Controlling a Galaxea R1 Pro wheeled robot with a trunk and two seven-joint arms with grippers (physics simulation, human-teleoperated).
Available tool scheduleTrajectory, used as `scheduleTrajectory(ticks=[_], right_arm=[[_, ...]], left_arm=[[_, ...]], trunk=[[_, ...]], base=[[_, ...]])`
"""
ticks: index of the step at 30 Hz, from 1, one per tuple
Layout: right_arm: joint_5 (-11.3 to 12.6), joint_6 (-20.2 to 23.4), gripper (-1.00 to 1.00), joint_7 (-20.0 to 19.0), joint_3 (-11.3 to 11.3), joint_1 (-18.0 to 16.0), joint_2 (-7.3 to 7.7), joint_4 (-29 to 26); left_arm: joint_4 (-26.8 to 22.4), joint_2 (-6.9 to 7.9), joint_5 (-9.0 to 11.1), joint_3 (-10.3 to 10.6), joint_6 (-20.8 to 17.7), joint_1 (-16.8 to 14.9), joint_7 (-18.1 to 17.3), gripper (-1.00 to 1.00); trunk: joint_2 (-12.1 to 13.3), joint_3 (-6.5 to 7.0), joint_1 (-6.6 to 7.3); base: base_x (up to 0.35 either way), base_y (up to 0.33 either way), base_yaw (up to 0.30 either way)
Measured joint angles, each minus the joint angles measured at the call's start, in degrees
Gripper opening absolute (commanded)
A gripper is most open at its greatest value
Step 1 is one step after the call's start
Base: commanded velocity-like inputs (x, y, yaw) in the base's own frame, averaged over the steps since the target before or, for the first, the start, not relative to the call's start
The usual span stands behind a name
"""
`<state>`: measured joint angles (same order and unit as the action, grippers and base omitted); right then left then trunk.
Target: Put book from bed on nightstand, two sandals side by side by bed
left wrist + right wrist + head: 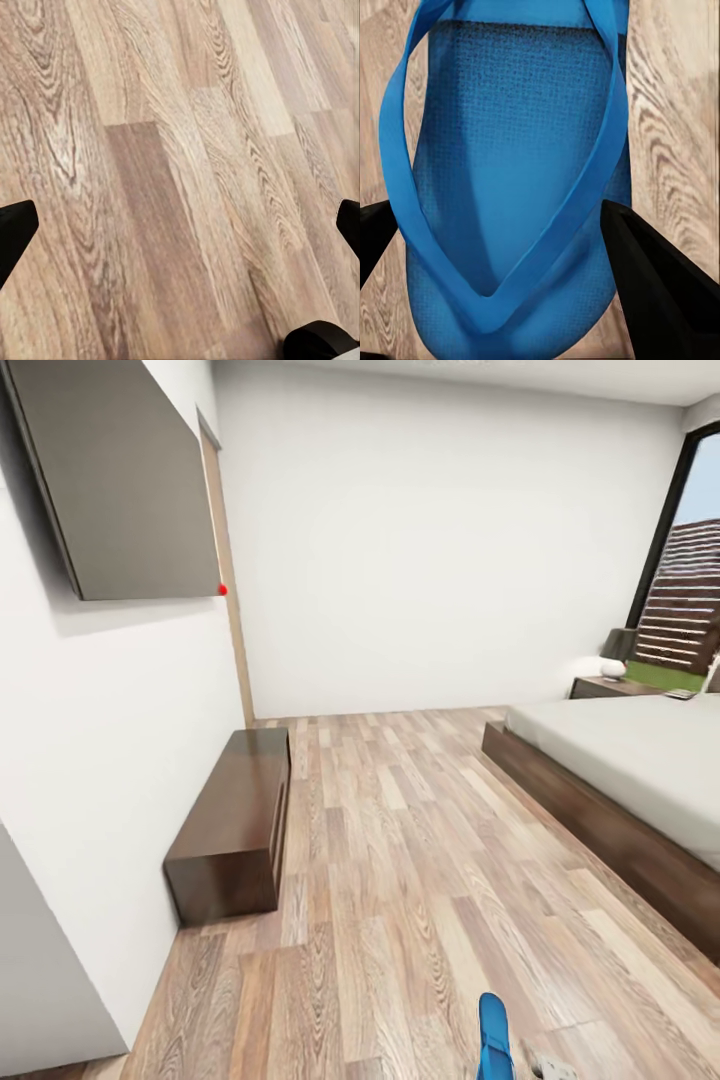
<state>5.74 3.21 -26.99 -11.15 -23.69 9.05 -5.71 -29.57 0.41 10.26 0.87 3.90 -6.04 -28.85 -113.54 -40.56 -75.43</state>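
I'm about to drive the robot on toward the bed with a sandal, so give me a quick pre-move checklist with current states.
1. Sandal between the right gripper fingers: ok, one finger on each side.
2. Grip firmly closed on it: cannot tell.
3. Left gripper free: ok, open over bare floor.
4. Floor toward the bed unobstructed: ok.
5. TV cabinet out of the path: ok, against the wall.
6. Second sandal located: cannot tell.

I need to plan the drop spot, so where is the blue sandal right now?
The sandal is at the head view's bottom edge over the wood floor, between the right gripper fingers; the bed is farther right.
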Motion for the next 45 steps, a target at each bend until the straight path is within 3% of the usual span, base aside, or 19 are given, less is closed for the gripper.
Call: scheduleTrajectory(ticks=[24,45], right_arm=[[0.1,0.0,-1.0,0.0,0.0,0.0,0.0,0.0],[0.1,0.0,-1.0,0.0,-0.1,0.0,0.0,0.0]], left_arm=[[0.0,0.0,-0.1,0.1,0.0,0.0,0.0,1.0],[0.0,-0.46,-0.1,0.1,0.0,0.0,0.0,1.0]], trunk=[[0.0,-0.12,0.0],[8.4,3.65,4.61]], base=[[0.0,0.0,-0.282],[0.0,0.0,-0.243]])
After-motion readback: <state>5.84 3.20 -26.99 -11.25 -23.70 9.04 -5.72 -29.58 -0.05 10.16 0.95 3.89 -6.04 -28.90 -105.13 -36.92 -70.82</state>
